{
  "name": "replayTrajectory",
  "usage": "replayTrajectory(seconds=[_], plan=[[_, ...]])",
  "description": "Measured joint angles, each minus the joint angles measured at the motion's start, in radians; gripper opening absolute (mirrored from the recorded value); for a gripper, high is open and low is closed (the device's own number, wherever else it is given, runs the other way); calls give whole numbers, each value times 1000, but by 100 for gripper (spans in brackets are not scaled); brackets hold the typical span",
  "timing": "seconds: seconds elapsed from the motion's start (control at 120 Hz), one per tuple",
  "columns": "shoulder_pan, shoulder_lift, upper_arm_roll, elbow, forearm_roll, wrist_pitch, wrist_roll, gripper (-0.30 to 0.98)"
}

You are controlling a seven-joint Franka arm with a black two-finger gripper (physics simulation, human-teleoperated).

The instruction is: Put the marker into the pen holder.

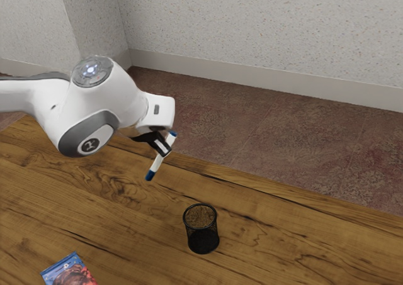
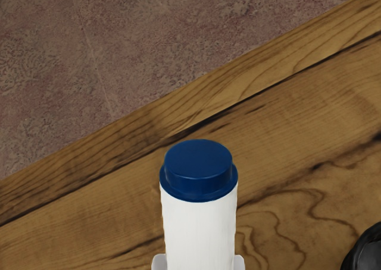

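High over the table, my gripper (image 1: 162, 148) is shut on the marker (image 1: 157, 163), a white barrel with blue ends, held at a tilt with its lower blue end hanging free. In the wrist view the marker (image 2: 199, 228) rises large between two pale fingertips, its blue end (image 2: 198, 160) foremost. The pen holder (image 1: 202, 229), a black mesh cup, stands upright on the table, apart from the marker and lower, toward the exterior view's right. Part of the pen holder (image 2: 365, 253) shows at the wrist view's corner.
A blue and red packet (image 1: 69, 271) lies on the wooden table (image 1: 277, 234) at the exterior view's lower left. The table's far edge runs beyond the pen holder, with reddish carpet (image 1: 302, 140) and a pale wall (image 1: 264, 33) behind it.
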State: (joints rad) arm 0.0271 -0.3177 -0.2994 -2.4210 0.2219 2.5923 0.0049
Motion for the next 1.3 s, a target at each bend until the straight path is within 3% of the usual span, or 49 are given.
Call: replayTrajectory(seconds=[0.192,0.508,1.017,1.3], plan=[[-5,-72,-129,-69,-77,55,-180,-10],[-3,-58,-183,-88,-105,82,-402,-10],[27,128,-170,-17,73,122,-563,-10],[40,197,-161,8,102,146,-590,-10]])
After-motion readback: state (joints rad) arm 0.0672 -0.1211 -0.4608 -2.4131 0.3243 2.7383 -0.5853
